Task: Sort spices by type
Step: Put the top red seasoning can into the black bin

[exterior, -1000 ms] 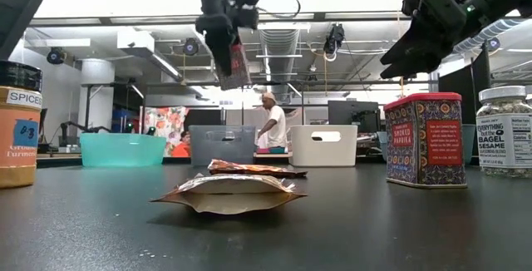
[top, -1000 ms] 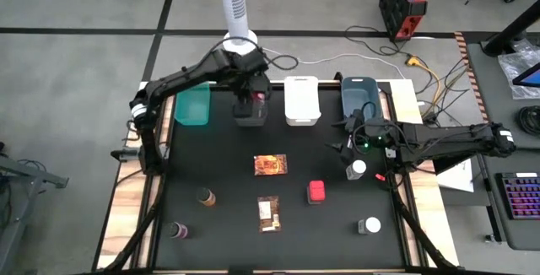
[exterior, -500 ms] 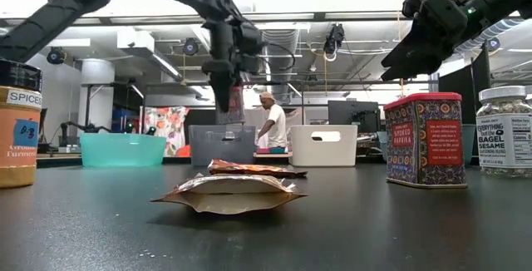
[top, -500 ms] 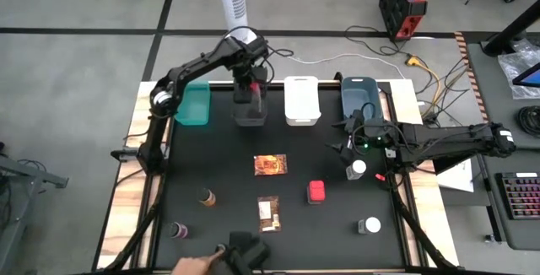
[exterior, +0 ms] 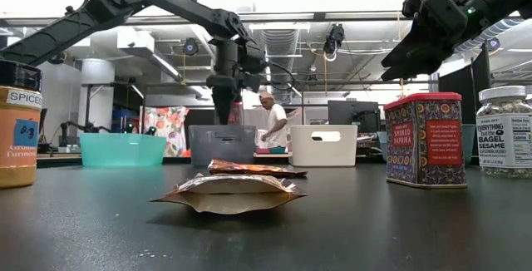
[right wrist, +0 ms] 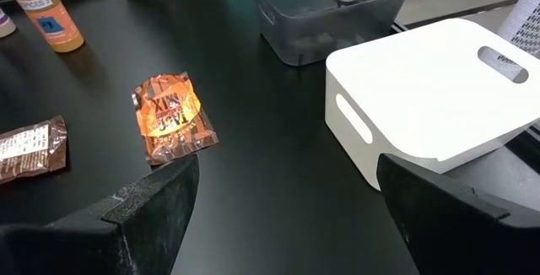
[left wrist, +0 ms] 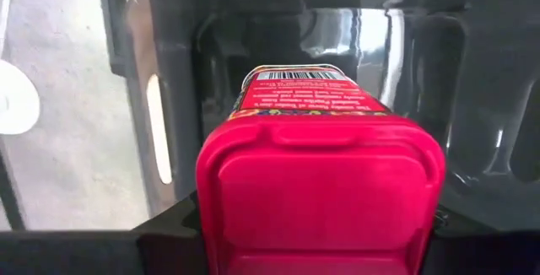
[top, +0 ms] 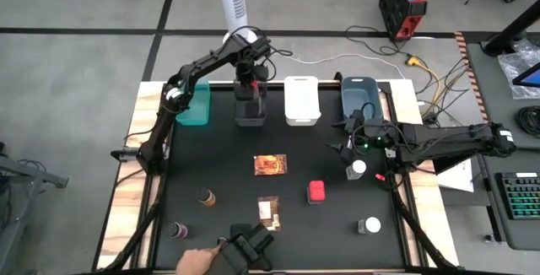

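Left fingers (left wrist: 316, 250) clamped on red tub (left wrist: 321, 174), upright, hanging lid-up inside grey bin (top: 251, 110), floor directly below. Right fingers (right wrist: 287, 216) wide apart, empty, above white-capped jar (top: 359, 169).

black table (top: 228, 165) with four bins (top: 302, 102), packets (top: 270, 164), red tub (top: 317, 192), jars (top: 369, 225), bottles (top: 206, 196)

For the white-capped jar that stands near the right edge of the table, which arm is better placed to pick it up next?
The right. The right gripper hangs open and empty just above that white-capped jar, while the left gripper is across the table, holding a red tub in the grey bin.
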Motion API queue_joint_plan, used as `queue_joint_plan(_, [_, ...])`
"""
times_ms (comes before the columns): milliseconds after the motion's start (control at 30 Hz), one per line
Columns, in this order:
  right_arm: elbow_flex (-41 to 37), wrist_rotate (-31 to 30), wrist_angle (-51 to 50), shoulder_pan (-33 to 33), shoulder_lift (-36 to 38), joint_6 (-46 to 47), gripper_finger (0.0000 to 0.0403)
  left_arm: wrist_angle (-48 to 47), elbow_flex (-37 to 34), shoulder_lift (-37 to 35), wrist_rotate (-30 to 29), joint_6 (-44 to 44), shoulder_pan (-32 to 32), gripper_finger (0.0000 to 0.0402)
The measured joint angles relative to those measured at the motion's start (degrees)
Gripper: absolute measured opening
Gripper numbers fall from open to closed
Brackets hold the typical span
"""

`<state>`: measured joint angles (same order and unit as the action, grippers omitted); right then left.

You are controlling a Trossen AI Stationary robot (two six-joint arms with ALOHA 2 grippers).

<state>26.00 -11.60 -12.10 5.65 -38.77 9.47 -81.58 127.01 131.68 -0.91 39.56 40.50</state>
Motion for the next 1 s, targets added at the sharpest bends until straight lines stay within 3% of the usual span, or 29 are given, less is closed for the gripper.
queue_joint_plan(300, [-0.07, -0.01, 0.01, 0.0, 0.01, -0.02, 0.0354, 1.64, -2.91, 0.07, 0.04, -2.98, -0.15, 0.0179])
queue_joint_plan(1000, [-0.17, -0.02, 0.01, 0.0, 0.0, -0.99, 0.0354, 7.34, -10.65, 0.07, -0.02, 0.71, -0.82, 0.0186])
